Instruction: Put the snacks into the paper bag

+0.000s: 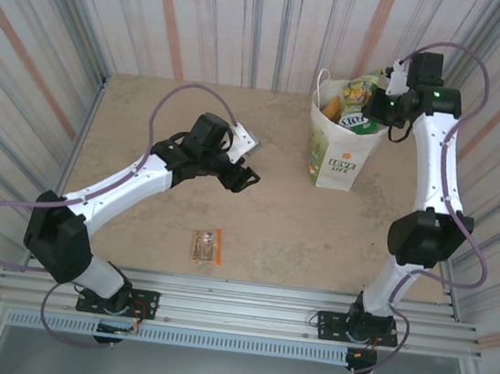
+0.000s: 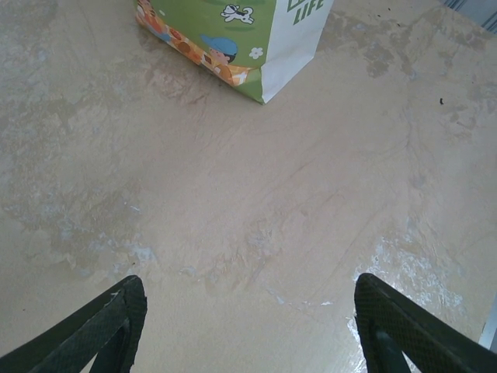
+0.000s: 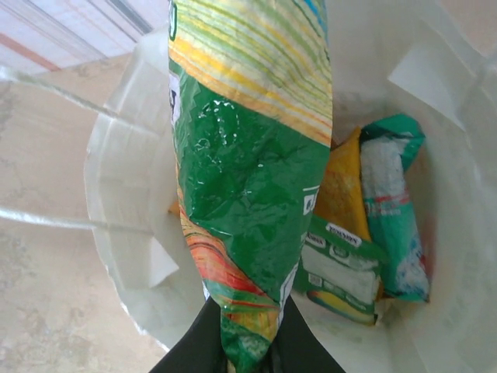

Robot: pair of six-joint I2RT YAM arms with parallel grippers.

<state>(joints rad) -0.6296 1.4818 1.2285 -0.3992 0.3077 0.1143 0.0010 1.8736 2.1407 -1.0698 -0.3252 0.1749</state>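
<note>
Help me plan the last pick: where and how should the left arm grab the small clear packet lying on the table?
Probably from straight above, pinching the clear packet across its narrower width at mid-length. It lies flat on the table, leaving no side to get under, long edges running near to far. The left end effector is open.

Top external: mounted high above and behind both arm bases, aimed steeply down across the whole surface (image 1: pixel 274 218), far enough back to take in the paper bag (image 1: pixel 341 158) at far right. Left wrist: low and close over the bare surface, tilted forward between the fingers of the left end effector (image 2: pixel 245 326) toward the paper bag's bottom corner. Right wrist: very near, aimed down past a green packet (image 3: pixel 248 179) into the same paper bag's open mouth
</note>
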